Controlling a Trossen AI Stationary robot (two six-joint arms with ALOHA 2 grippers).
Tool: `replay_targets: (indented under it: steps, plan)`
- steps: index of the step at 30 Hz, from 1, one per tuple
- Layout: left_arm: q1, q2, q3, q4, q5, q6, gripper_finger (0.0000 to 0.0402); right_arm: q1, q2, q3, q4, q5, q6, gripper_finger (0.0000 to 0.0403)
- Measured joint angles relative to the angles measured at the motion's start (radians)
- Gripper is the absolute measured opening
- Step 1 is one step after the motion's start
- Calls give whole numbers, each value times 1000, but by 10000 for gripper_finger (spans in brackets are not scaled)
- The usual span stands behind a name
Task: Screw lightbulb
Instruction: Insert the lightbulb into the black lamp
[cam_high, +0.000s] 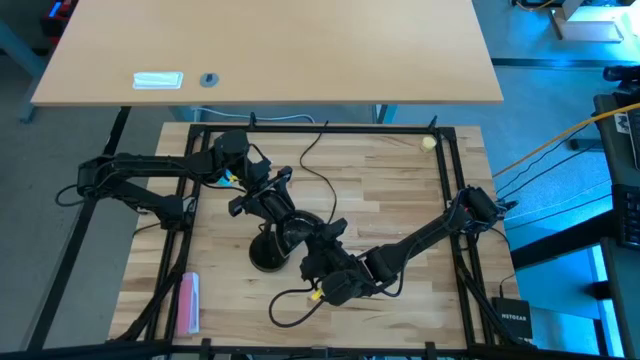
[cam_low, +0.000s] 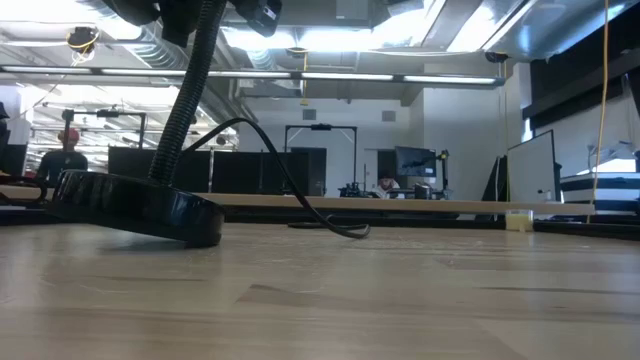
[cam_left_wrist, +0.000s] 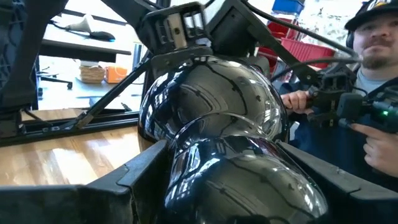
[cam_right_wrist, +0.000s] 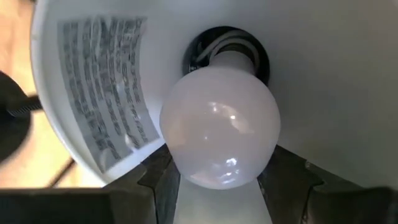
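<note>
Inside shade (cam_right_wrist: 323, 68) | lightbulb (cam_right_wrist: 219, 127) at socket (cam_right_wrist: 227, 46) | right pincer (cam_right_wrist: 219, 186) grips

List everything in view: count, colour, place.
lightbulb: 1, white frosted, inside the lamp shade at the socket, between the right gripper's fingers
lamp: 1, glossy black, table centre; base tilted, raised off the wood
cord: 1, black, trailing across the table
ball: 1, pale yellow, far right corner of the table
pink object: 1, near left edge
people: at least 2, beyond the table
left gripper: 1, dark, clamped on the shade's back
right gripper: 1, dark, on the bulb
</note>
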Motion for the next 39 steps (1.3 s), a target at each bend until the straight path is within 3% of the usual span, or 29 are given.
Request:
replay_targets:
  steps: [7,14,20,29,39]
  plan:
    - [-6,0,0,-12,1,26,251,1,2,0,2,-44,215,184]
    - [-7,0,0,-11,0,67,251,1,4,0,-3,-100,531,184]
    - [-8,3,1,-7,3,123,251,1,5,0,-90,-116,746,184]
    - [-33,0,6,-72,13,230,251,3,-17,-1,-55,-173,811,184]
    - [-34,0,6,-81,26,248,251,3,-38,-1,-46,-244,999,184]
